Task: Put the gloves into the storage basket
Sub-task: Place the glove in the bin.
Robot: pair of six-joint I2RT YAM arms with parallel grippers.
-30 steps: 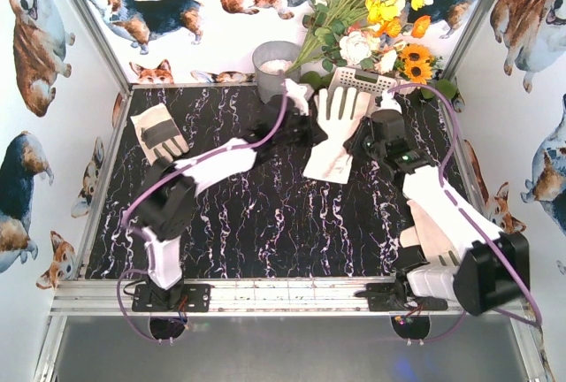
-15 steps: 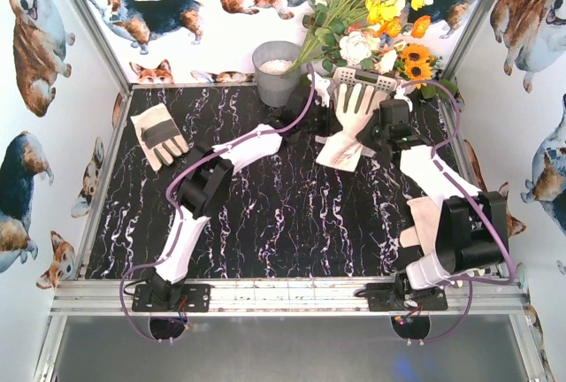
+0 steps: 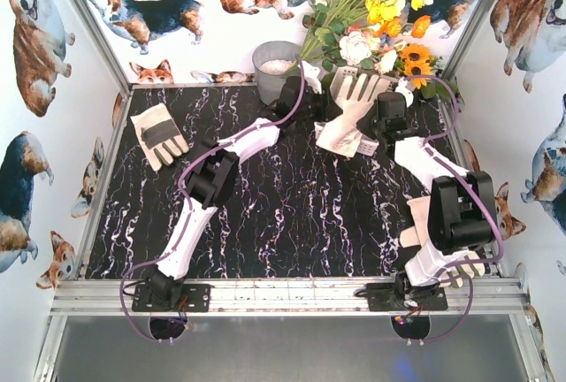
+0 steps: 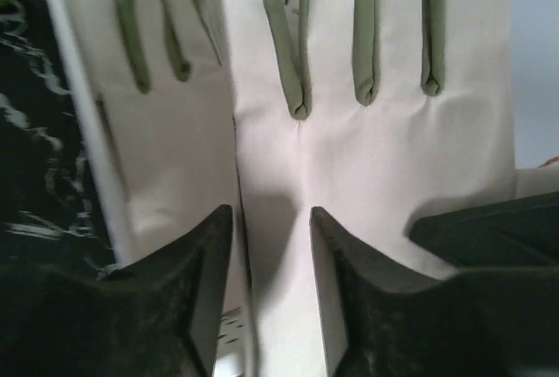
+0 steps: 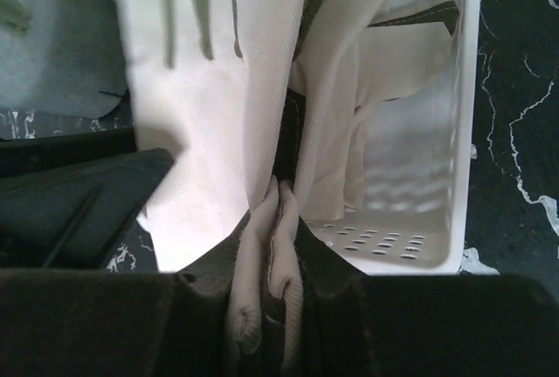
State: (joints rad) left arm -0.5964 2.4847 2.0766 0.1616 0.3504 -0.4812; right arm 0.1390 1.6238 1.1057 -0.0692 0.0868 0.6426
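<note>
— Top external first: what has changed since a second ago?

— We see the cream glove with dark grey panels [image 3: 159, 134] at the left where it lay, and the grey metal bucket [image 3: 276, 72] unmoved. The plain white fabric glove [image 3: 354, 103] has moved a little farther back above the black marble tabletop [image 3: 265, 214] and now hangs at the far edge, fingers pointing toward the yellow and white flowers [image 3: 380, 11].

— And the wrist cameras?

— From the left wrist we find the left gripper [image 4: 271, 215] with its jaws narrowly parted, the white glove's palm just beyond them, unpinched. From the right wrist we see the right gripper [image 5: 275, 220] clamped on that glove's cuff at the edge of the white slotted plastic basket [image 5: 437, 220]. Another glove with a dark panel [image 5: 410, 15] lies inside, hidden from above.
</note>
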